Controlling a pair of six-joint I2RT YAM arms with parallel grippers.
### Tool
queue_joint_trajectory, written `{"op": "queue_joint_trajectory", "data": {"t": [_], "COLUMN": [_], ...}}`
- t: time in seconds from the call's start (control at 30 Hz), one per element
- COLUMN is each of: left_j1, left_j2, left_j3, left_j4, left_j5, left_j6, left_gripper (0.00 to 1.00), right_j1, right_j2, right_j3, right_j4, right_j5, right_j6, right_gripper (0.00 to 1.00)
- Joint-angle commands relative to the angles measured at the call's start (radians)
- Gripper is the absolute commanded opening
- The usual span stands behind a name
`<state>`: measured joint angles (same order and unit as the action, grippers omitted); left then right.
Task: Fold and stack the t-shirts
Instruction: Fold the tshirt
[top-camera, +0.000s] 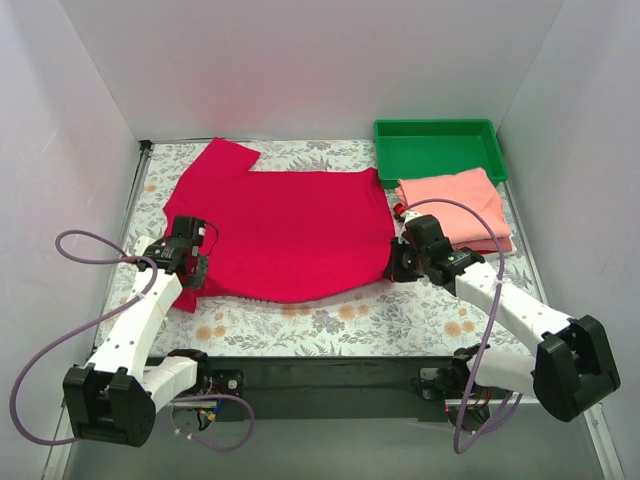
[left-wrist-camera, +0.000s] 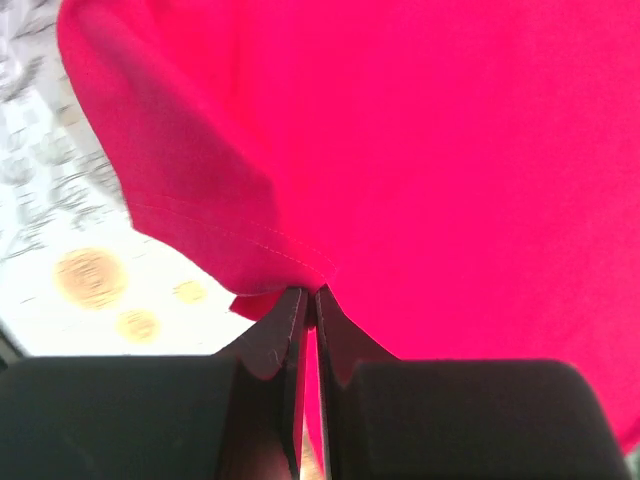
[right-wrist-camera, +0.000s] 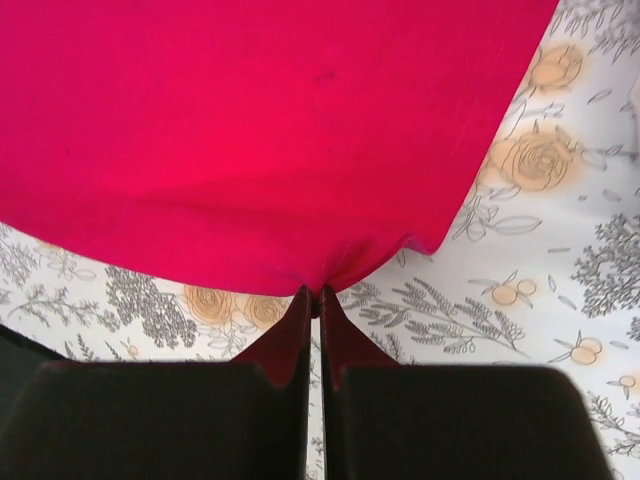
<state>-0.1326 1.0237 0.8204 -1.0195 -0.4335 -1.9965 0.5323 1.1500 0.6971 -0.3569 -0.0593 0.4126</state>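
A crimson-red t-shirt (top-camera: 285, 225) lies spread over the middle of the floral table, one sleeve at the far left. My left gripper (top-camera: 196, 268) is shut on its near-left edge; in the left wrist view (left-wrist-camera: 311, 293) the cloth (left-wrist-camera: 420, 150) is pinched at the fingertips. My right gripper (top-camera: 397, 266) is shut on its near-right edge; the right wrist view (right-wrist-camera: 313, 295) shows the hem (right-wrist-camera: 260, 150) pinched and lifted off the table. A folded salmon-pink t-shirt (top-camera: 460, 205) lies at the right, over a redder folded layer (top-camera: 500, 245).
A green plastic tray (top-camera: 437, 146) stands at the back right, touching the pink shirt's far edge. White walls close in the left, back and right. The floral tablecloth (top-camera: 330, 320) shows in front of the shirt, up to the table's near edge.
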Motion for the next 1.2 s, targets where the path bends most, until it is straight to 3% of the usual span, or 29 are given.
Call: {"op": "queue_joint_trajectory", "data": {"t": [0.0, 0.3, 0.7, 0.97, 1.07, 1.1, 1.13, 1.17], "left_j1": [0.005, 0.005, 0.005, 0.010, 0.016, 0.021, 0.025, 0.036], "left_j2": [0.039, 0.137, 0.432, 0.601, 0.686, 0.706, 0.732, 0.774], "left_j3": [0.080, 0.163, 0.342, 0.445, 0.477, 0.502, 0.517, 0.534], "left_j4": [0.110, 0.372, 0.489, 0.496, 0.493, 0.490, 0.495, 0.493], "left_j5": [-0.085, -0.039, -0.068, -0.090, -0.082, -0.071, -0.059, -0.051], "left_j6": [-0.104, 0.166, 0.418, 0.473, 0.501, 0.508, 0.515, 0.519], "left_gripper": [0.00, 0.00, 0.00, 0.00, 0.06, 0.18, 0.25, 0.33], "right_j1": [-0.025, -0.094, -0.161, -0.203, -0.212, -0.216, -0.219, -0.222], "right_j2": [0.043, 0.171, 0.338, 0.421, 0.468, 0.500, 0.520, 0.540], "right_j3": [0.088, 0.219, 0.360, 0.436, 0.467, 0.476, 0.490, 0.527], "right_j4": [-0.002, -0.001, -0.004, -0.013, -0.014, -0.013, -0.014, -0.020], "right_j5": [0.018, -0.016, -0.083, -0.085, -0.064, -0.057, -0.057, -0.068], "right_j6": [-0.035, -0.092, -0.156, -0.169, -0.176, -0.184, -0.190, -0.202], "right_gripper": [0.01, 0.01, 0.01, 0.01, 0.02, 0.04, 0.09, 0.22]}}
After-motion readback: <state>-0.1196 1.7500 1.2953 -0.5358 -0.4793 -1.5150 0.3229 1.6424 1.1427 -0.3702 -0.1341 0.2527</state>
